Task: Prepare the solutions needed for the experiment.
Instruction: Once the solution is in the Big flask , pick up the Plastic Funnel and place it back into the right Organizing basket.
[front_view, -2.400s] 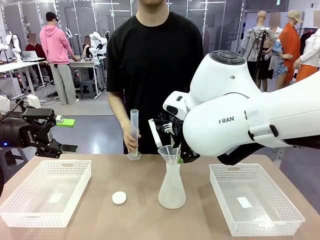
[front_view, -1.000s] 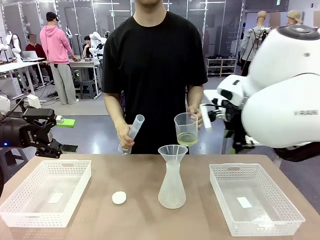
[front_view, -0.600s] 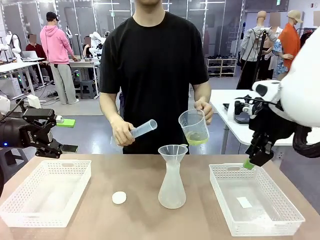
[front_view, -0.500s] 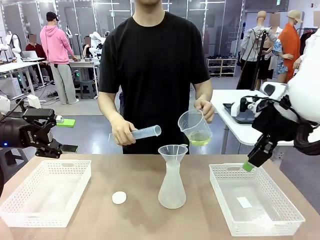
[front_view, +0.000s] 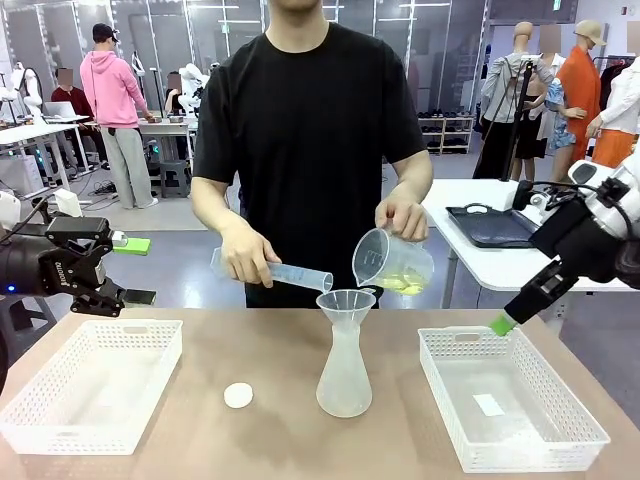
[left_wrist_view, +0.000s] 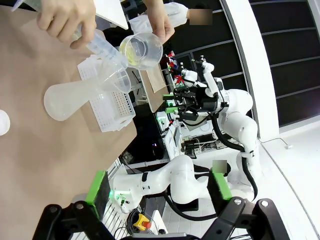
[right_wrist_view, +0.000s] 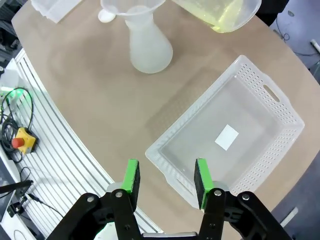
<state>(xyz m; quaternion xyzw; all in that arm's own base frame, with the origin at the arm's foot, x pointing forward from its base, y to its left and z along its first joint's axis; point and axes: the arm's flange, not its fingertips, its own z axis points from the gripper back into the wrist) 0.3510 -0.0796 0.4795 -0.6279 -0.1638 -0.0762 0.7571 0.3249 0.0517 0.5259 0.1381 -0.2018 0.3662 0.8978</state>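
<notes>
The person holds a clear beaker (front_view: 392, 260) tilted over the funnel mouth of a frosted flask (front_view: 343, 372) at the table's middle. Pale yellow-green solution (front_view: 407, 284) pools at the beaker's lower lip. The person's other hand holds a graduated cylinder (front_view: 285, 273) almost level, its mouth by the flask top. My left gripper (front_view: 133, 270) hangs open at the far left above a basket. My right gripper (front_view: 504, 323) is off to the right, above the other basket. Its wrist view shows the gripper (right_wrist_view: 166, 176) open and empty, with the solution (right_wrist_view: 220, 12) and flask (right_wrist_view: 148, 42) far ahead. The left wrist view shows my gripper (left_wrist_view: 159, 187) open, the beaker (left_wrist_view: 141, 50) beyond.
A white basket (front_view: 35, 425) sits at the left of the table and another white basket (front_view: 585, 432) at the right, each holding a small white slip. A small white disc (front_view: 238, 395) lies left of the flask. The person stands at the far edge.
My right arm has swung away from the flask to the far right. The person has tipped the cylinder nearly level and tilted the beaker over the flask's mouth.
</notes>
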